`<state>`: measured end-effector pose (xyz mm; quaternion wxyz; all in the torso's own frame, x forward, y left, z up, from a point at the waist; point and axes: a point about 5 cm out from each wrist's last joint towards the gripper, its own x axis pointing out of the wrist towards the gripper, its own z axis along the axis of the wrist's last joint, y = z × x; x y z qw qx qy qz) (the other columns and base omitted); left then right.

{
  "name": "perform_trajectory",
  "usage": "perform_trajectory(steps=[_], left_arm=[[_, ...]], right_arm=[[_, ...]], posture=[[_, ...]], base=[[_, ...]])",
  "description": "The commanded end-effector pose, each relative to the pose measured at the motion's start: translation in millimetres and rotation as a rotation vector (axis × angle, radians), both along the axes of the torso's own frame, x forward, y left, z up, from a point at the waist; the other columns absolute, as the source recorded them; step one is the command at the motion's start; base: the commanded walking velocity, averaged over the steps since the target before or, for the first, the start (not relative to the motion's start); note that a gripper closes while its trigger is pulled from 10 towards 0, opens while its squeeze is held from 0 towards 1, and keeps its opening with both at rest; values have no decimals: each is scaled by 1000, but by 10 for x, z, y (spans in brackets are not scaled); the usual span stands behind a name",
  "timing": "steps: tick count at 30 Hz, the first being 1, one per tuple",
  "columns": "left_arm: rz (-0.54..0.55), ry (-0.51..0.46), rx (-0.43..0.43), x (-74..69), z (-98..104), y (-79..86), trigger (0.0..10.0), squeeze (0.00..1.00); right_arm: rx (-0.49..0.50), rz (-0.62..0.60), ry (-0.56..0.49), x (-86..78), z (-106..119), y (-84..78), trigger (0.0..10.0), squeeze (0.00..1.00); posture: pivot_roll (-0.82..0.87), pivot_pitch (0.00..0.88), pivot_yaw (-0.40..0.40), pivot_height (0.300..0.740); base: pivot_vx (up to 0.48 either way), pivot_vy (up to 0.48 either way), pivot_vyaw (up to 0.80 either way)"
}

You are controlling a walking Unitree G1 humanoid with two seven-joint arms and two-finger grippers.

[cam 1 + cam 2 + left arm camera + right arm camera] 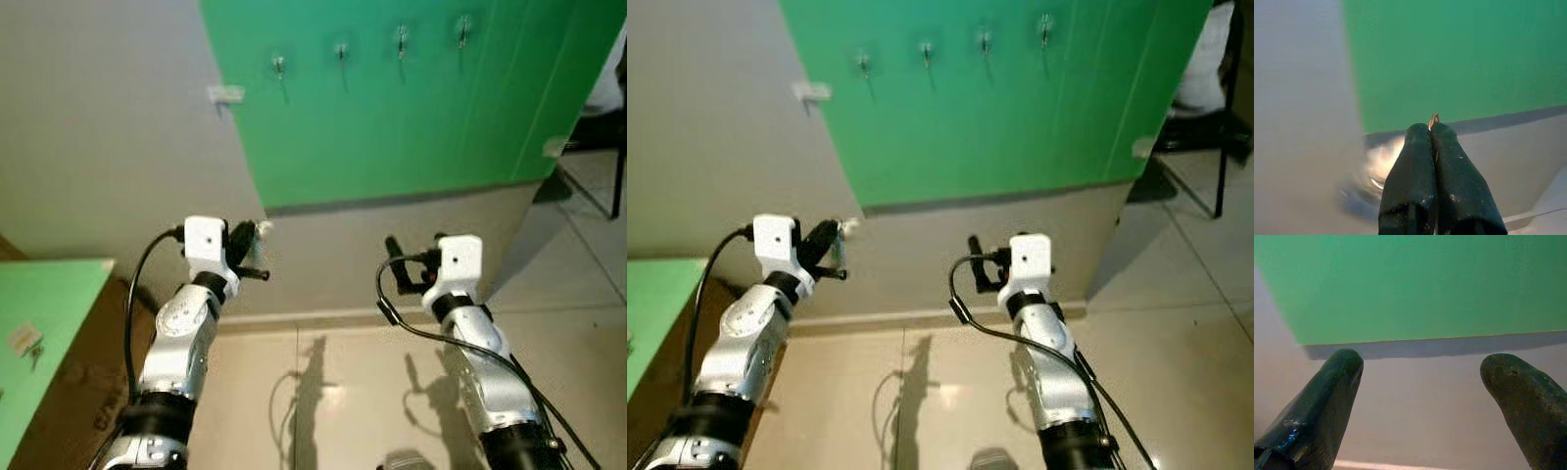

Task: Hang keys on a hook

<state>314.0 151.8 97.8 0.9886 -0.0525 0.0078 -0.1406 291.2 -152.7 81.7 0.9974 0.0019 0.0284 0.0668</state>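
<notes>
My left gripper (251,241) is raised in front of the grey wall, shut on a set of keys (261,231). In the left wrist view the fingers (1418,166) press together on a small brass ring (1433,119), and blurred silver keys (1376,169) hang beside them. Several metal hooks (341,49) run in a row high on the green panel (411,127), well above and ahead of the keys. My right gripper (394,257) is held up at the same height, open, with nothing between its fingers (1332,396).
A green tabletop (44,323) with a small tag (24,341) on it lies at my left. A white clip (225,94) sits on the grey wall. A dark chair (600,147) stands at the right, past the panel. Tiled floor (333,392) lies below the arms.
</notes>
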Motion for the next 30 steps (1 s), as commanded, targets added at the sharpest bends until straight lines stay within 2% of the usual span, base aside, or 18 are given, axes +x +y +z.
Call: perform_trajectory(steps=[1, 3, 6, 13, 16, 26, 28, 29, 30], left_arm=[[-47, -70, -6, 27, 153, -71, 10000, 0], [-72, -107, 2, 74, 273, -118, 10000, 0], [-73, -111, -10, 107, 315, -127, 10000, 0], [-81, -92, 21, 121, 277, -110, 10000, 0], [-94, -88, 76, 130, 261, -146, 10000, 0], [-194, -67, 84, 158, 261, -271, 10000, 0], [-272, -70, 115, 157, 274, -385, 10000, 0], [-272, -70, 115, 157, 274, -385, 10000, 0], [-284, -74, 153, 174, 291, -428, 10000, 0]], right_arm=[[14, -17, -8, 0, 4, -37, 10000, 0], [13, -13, -9, 20, 3, -15, 10000, 0], [16, -12, -14, 38, 11, 0, 10000, 0], [15, 1, -15, 44, -3, 36, 10000, 0], [14, 3, -14, 41, -8, 39, 10000, 0], [9, 8, -13, 33, -23, 60, 10000, 0], [6, 8, -8, 25, -38, 55, 10000, 0], [6, 8, -8, 25, -38, 55, 10000, 0], [6, 9, -5, 22, -47, 60, 10000, 0]], posture=[[-259, 0, 144, 740], [-256, 0, 146, 740], [-253, 0, 147, 740], [-254, 0, 147, 740], [-255, 0, 148, 740], [-264, 0, 152, 740], [-265, 0, 154, 740], [-265, 0, 154, 740], [-265, 0, 154, 740]], base=[[398, 0, 0], [441, 0, 0], [446, 0, 0], [446, 0, 0], [455, 0, 0], [480, 0, 0], [480, 0, 0], [480, 0, 0], [0, 0, 0]])
